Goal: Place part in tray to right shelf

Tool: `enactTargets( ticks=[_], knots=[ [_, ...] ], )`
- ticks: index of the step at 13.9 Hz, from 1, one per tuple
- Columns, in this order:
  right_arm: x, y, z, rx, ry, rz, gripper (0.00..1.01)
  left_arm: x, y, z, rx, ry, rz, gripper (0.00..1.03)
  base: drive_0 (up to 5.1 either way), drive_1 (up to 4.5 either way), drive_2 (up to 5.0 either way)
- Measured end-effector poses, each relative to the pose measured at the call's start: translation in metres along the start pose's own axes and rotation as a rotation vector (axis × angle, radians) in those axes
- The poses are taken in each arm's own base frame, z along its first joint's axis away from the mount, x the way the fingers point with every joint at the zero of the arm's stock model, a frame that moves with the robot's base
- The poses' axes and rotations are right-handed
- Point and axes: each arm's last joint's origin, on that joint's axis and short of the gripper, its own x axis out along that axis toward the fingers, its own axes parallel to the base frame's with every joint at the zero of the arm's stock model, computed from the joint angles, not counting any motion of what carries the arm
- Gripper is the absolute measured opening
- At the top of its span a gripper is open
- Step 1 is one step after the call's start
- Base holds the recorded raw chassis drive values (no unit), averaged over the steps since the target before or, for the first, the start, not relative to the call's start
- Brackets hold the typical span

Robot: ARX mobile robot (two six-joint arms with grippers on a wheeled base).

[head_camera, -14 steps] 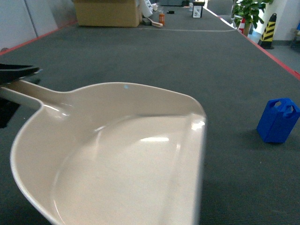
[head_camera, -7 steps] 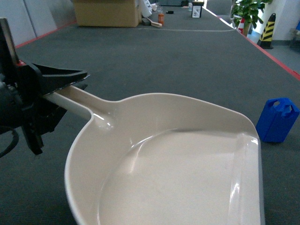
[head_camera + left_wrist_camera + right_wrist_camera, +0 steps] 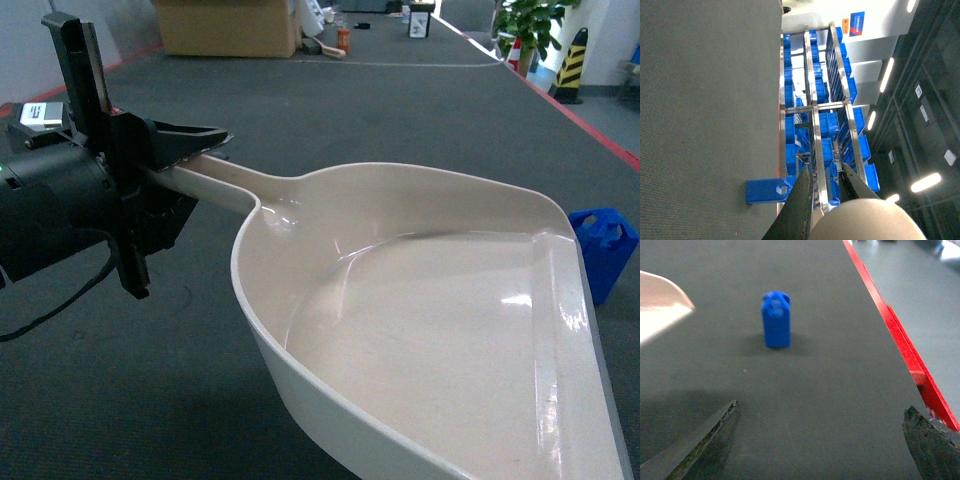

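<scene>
My left gripper [image 3: 190,148] is shut on the long handle of the cream tray [image 3: 430,330], held above the grey carpet; the scoop fills the lower right of the head view. The blue part [image 3: 606,248] stands upright on the carpet just beyond the tray's right lip, partly hidden by it. In the left wrist view the gripper [image 3: 825,167] clamps the handle [image 3: 865,220]; the part [image 3: 765,191] and the steel right shelf [image 3: 812,105] lie beyond. My right gripper [image 3: 821,410] is open and empty, some way short of the part [image 3: 776,320]. The tray's lip [image 3: 660,305] shows at left.
A red floor line [image 3: 895,325] runs close to the right of the part. Blue crates [image 3: 827,130] fill the rack. Far off stand a cardboard box [image 3: 228,25], a plant [image 3: 530,25] and a striped bollard [image 3: 573,62].
The left gripper and tray have swung rightward and up across the head view; the tray's lip now covers part of the blue part. The part has not moved.
</scene>
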Motion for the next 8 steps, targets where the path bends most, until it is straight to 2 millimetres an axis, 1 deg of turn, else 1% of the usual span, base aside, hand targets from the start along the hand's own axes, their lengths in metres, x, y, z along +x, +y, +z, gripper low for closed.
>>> enactTargets(
  ticks=[1,2,3,4,5,6,7,8],
  knots=[
    [0.014,-0.010,0.007,-0.002,0.087,-0.062,0.98,0.000,0.000,0.000,0.001,-0.001,-0.003,0.13,0.0,0.00,0.0],
    [0.029,-0.024,0.015,-0.007,0.106,-0.066,0.98,0.000,0.000,0.000,-0.001,-0.001,0.000,0.13,0.0,0.00,0.0],
    [0.047,-0.040,0.025,-0.033,0.123,-0.032,0.98,0.000,0.000,0.000,-0.002,0.000,0.001,0.13,0.0,0.00,0.0],
    [0.074,-0.055,0.033,-0.067,0.158,0.016,0.98,0.000,0.000,0.000,-0.001,-0.002,-0.003,0.13,0.0,0.00,0.0],
    [0.101,-0.062,0.035,-0.077,0.213,0.062,0.98,0.000,0.000,0.000,-0.003,-0.001,0.001,0.13,0.0,0.00,0.0],
    [0.129,-0.064,0.036,-0.091,0.262,0.111,0.98,0.000,0.000,0.000,-0.002,-0.001,0.000,0.13,0.0,0.00,0.0],
    [0.152,-0.062,0.037,-0.093,0.299,0.161,0.98,0.000,0.000,0.000,-0.002,0.001,-0.001,0.13,0.0,0.00,0.0],
    [0.181,-0.057,0.038,-0.094,0.342,0.232,0.98,0.000,0.000,0.000,-0.002,0.001,-0.001,0.13,0.0,0.00,0.0]
  ],
)
